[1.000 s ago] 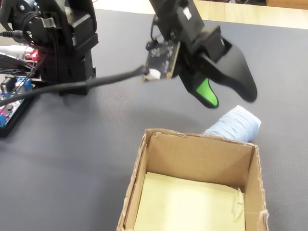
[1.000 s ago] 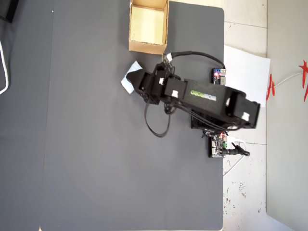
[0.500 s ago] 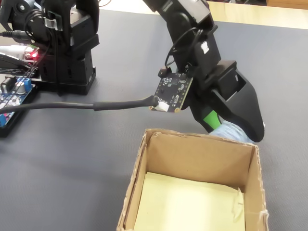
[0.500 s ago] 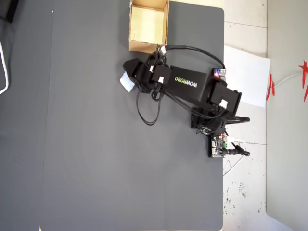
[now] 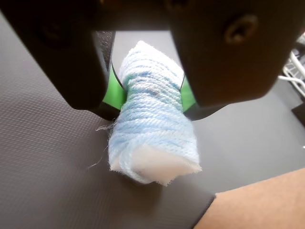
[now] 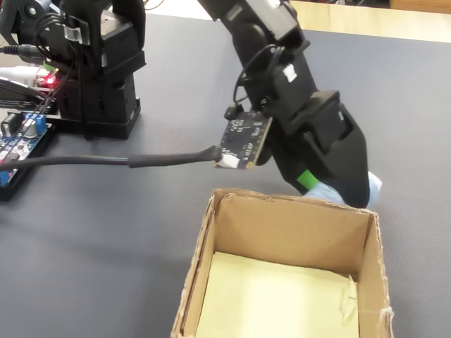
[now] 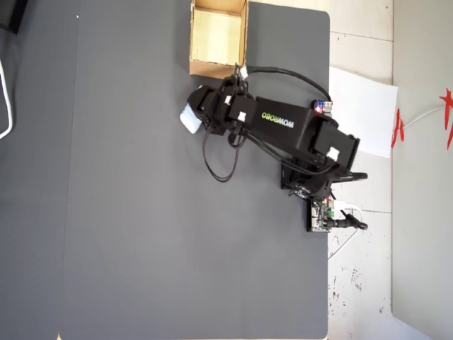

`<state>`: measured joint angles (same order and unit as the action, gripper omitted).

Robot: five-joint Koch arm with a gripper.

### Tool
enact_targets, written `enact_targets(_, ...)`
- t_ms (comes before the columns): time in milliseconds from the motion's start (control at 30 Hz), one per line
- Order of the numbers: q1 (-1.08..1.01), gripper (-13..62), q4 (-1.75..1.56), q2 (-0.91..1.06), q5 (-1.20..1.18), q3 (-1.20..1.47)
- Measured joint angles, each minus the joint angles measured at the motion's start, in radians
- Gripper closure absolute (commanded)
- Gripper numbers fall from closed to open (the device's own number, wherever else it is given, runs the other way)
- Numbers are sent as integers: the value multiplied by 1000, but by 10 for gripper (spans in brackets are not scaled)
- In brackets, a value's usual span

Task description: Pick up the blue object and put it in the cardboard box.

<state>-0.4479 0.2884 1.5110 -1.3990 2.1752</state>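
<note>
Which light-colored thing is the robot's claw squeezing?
The blue object, pinched between the gripper's green pads. The white paper sheet lies flat off the mat, untouched.

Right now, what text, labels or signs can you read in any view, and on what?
"WOWROBO", upside down, green-white letters on the arm in the overhead view.
White stickers on the arm and the circuit board: too small to read.
Box, blue object: no text.

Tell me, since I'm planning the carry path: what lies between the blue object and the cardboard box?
Nothing but bare dark mat. The overhead view shows a clear strip between the blue object, held in the gripper, and the cardboard box.
</note>
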Motion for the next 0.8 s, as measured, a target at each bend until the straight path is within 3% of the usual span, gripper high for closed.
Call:
enact_targets(433,80,434,-195,319,-28,89)
enact_targets(800,-279,434,-239,261,-26,-86)
